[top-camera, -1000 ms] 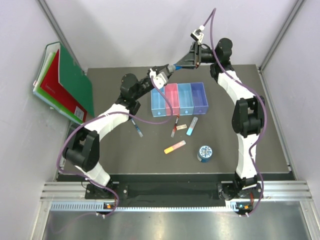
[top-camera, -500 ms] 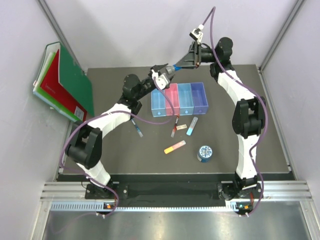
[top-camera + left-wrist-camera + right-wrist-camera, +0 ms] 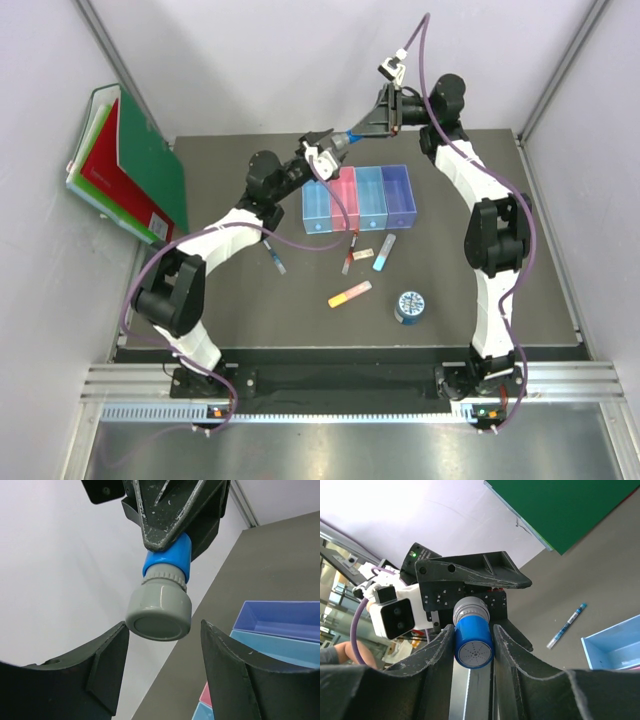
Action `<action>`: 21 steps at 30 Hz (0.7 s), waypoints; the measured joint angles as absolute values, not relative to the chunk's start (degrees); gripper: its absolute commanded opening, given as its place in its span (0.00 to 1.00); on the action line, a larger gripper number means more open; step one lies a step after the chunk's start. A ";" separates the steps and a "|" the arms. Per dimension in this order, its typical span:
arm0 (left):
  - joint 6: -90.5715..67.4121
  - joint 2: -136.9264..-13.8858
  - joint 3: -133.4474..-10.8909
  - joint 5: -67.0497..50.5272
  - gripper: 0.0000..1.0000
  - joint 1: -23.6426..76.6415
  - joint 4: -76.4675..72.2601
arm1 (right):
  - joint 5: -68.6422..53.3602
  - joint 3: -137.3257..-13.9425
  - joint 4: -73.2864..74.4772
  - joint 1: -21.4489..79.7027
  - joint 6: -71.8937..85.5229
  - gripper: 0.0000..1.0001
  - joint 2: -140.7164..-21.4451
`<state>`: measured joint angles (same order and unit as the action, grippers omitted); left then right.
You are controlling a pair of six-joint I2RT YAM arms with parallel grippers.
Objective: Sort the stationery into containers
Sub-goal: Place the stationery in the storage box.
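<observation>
1. Since a second ago the left gripper (image 3: 335,150) has hardly moved but has spread its jaws wider. The right gripper (image 3: 362,128) has kept its place.
2. The bottle (image 3: 350,136) is up in the air, over the 12 o'clock edge of the bins (image 3: 358,228), above the pink one. It is tilted, with its grey cap pointing to 8 o'clock.
3. The right gripper (image 3: 472,629) is clamped on the blue body of the bottle (image 3: 473,642), one finger on each side, and carries it alone.
4. The left gripper (image 3: 162,627) stands open, with the cap of the bottle (image 3: 160,607) between its fingertips. There is a gap on the right-hand side; on the other side I cannot tell whether the finger touches the cap.
5. All four bins look empty.
6. On the table (image 3: 250,310), at 6 o'clock of the bins, lie a red-black pen (image 3: 348,255), an eraser (image 3: 364,251) and a light-blue stick (image 3: 384,252).
7. A blue pen (image 3: 275,257) lies at 8 o'clock of the bins.
8. A yellow-pink stick (image 3: 350,294) and a round tin (image 3: 409,305) lie nearer the arm bases.
</observation>
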<state>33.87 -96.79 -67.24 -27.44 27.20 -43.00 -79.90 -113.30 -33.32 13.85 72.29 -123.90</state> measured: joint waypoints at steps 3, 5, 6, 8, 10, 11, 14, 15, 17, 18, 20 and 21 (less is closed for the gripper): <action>34.22 -95.98 -66.13 -27.00 0.64 27.20 -42.59 | -80.18 -113.30 -32.97 13.82 71.16 0.08 -123.90; 34.44 -95.26 -65.65 -26.61 0.64 27.20 -42.09 | -80.47 -113.30 -32.99 13.69 70.46 0.05 -123.90; 34.54 -94.70 -65.39 -26.22 0.64 27.20 -41.98 | -80.64 -113.30 -32.97 13.58 70.02 0.04 -123.90; 34.76 -93.82 -65.08 -25.67 0.64 27.20 -41.91 | -80.90 -113.32 -32.97 13.34 69.25 0.01 -123.90; 35.07 -92.90 -64.88 -25.12 0.64 27.20 -41.89 | -80.95 -113.32 -32.97 13.06 68.58 0.00 -123.90; 35.24 -92.36 -64.71 -24.82 0.64 27.20 -41.85 | -80.95 -113.34 -32.97 12.95 68.31 0.00 -123.90; 36.05 -90.96 -64.12 -24.43 0.65 27.20 -41.52 | -80.58 -113.40 -32.95 12.56 67.51 0.00 -123.90; 36.25 -90.63 -63.96 -24.32 0.65 27.20 -41.43 | -80.20 -113.65 -32.40 12.45 66.98 0.00 -123.90; 36.56 -90.32 -63.94 -23.94 0.65 27.20 -41.36 | -79.20 -114.48 -30.24 12.25 65.01 0.00 -123.90; 36.69 -90.19 -63.94 -23.70 0.65 27.20 -41.15 | -78.50 -115.31 -28.49 12.16 63.46 0.00 -123.90; 37.12 -89.84 -63.94 -23.05 0.65 27.20 -40.71 | -76.64 -117.97 -24.14 11.81 60.34 0.01 -124.03; 37.28 -89.69 -63.94 -22.90 0.65 27.20 -40.38 | -75.64 -119.55 -22.50 11.64 59.02 0.01 -124.07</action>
<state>37.28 -89.69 -63.94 -22.90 27.20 -40.38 -75.64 -119.55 -22.50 11.64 59.02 -124.07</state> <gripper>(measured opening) 0.645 0.335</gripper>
